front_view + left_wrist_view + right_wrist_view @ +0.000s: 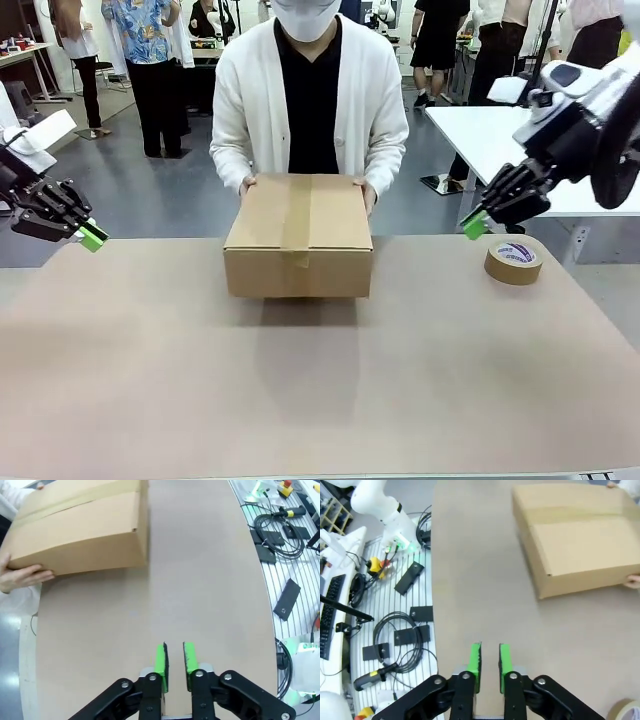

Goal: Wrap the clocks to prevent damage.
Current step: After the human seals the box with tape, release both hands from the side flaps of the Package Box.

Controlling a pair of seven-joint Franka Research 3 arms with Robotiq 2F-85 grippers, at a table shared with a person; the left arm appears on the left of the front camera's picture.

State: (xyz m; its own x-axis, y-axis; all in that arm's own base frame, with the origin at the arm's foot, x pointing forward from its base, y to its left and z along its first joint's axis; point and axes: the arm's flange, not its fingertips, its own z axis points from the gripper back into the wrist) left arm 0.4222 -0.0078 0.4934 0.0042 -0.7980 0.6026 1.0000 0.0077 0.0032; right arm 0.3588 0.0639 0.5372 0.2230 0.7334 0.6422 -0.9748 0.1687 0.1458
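Person holds taped cardboard box [298, 236] just above table [300, 400]; tape roll [514, 261] right; left tool [92, 238], right tool [475, 225] hover apart.

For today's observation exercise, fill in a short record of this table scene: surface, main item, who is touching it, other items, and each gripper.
Surface: brown paper-covered table
Main item: closed brown cardboard box, tape strip along its top
Touching it: person's hands on its far corners
Other item: roll of brown packing tape, lying flat to the box's right
Left gripper: nothing between its pads, small gap, off the box
Right gripper: nothing between its pads, small gap, off the box
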